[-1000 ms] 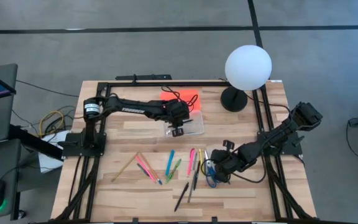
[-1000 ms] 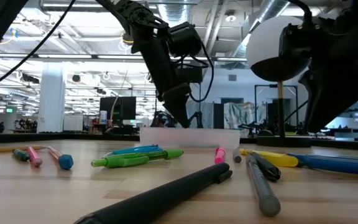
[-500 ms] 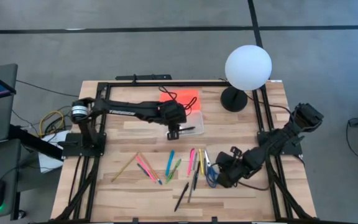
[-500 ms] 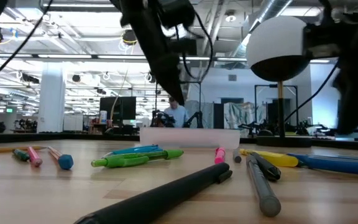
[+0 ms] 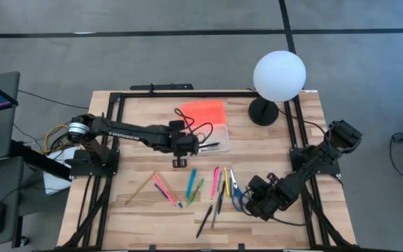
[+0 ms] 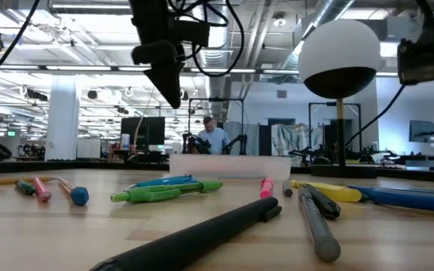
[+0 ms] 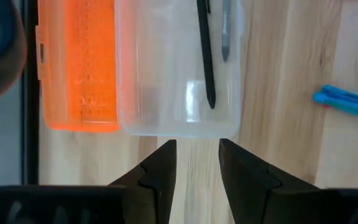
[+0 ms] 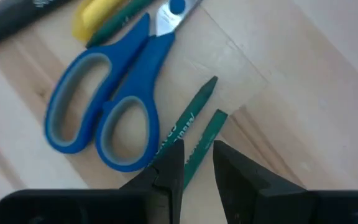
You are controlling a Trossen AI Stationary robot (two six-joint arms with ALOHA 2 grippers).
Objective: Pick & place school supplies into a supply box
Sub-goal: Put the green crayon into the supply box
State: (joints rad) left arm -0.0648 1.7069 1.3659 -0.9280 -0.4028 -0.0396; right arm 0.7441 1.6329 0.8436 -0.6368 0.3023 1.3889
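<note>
No brand is readable; faint pale lettering runs along the green pencils (image 8: pixel 194 134) but it is too small to read.

Box (image 5: pixel 212 138): clear plastic tray with a bright orange lid (image 5: pixel 203 113) flipped open beside it, sitting at the table's (image 5: pixel 271 147) far middle, near the white globe lamp (image 5: pixel 279 75). In the left wrist view two items lie inside the tray, a thin black pen (image 7: pixel 205 53) and a grey one (image 7: pixel 225 31) (ends cut off by the frame).

Left gripper (image 5: pixel 180 162) hangs above the wood just in front of the box, fingers (image 7: pixel 160 171) parted with a narrow gap, holding nothing.

Loose supplies lie in a row at the table's near middle: yellow-green pencil (image 5: pixel 140 188), pink pens (image 5: pixel 162 190), blue pen (image 5: pixel 191 182), green marker (image 5: pixel 196 190), pink pen (image 5: pixel 215 181), yellow marker (image 5: pixel 225 180), black pens (image 5: pixel 205 220) (exact count is hard from above, roughly ten pieces). One pair of scissors (image 8: pixel 107 112), blue handles with grey lining, blades closed, sits at the row's right end.

Right gripper (image 8: pixel 197 165) is low over the two green pencils, which lie side by side touching the scissor handles. Its fingers are slightly apart, one on each side of a pencil, not clamped on anything I can see.

In the low view a person (image 6: pixel 214 138) stands far back in the room.
</note>
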